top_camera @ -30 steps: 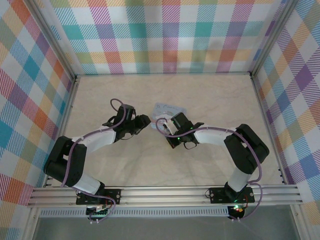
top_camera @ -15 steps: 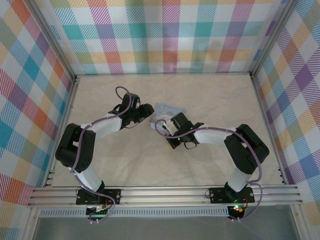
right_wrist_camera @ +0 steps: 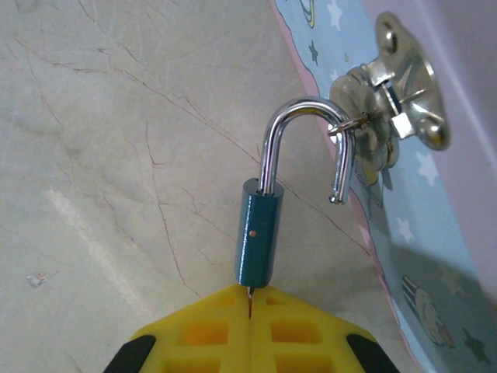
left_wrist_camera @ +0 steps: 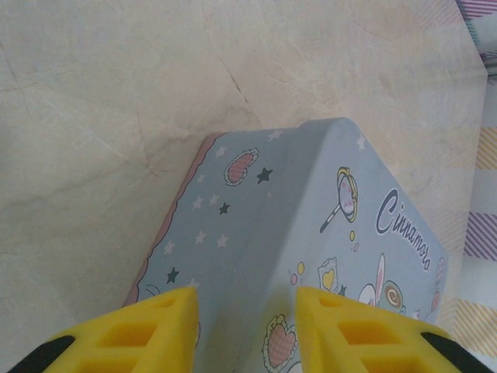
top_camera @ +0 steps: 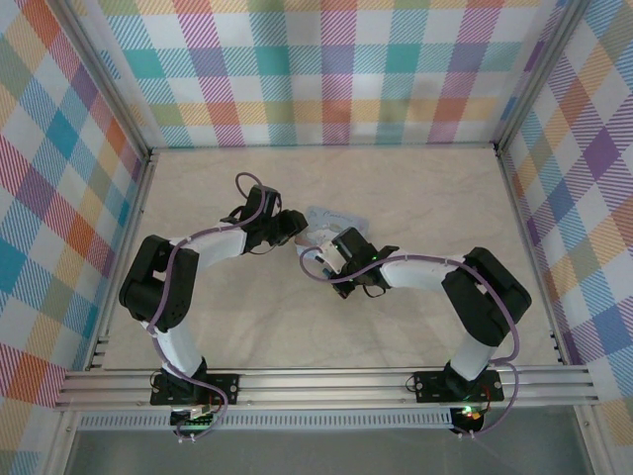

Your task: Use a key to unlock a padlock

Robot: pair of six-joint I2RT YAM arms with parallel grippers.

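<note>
right arm (top_camera: 425,269) folds inward, right gripper (right_wrist_camera: 250,312) pinching the key (right_wrist_camera: 250,296) in the padlock (right_wrist_camera: 256,233).

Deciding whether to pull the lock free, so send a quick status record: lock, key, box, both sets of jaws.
padlock: teal body, just ahead of the right jaws
shackle: open, free end out of the body, hooked through the hasp
key: thin blade entering the padlock's underside
right jaws: shut on the key
left jaws: apart, straddling an edge of the box; contact unclear
box: pastel blue, cartoon print, resting on the table
</note>
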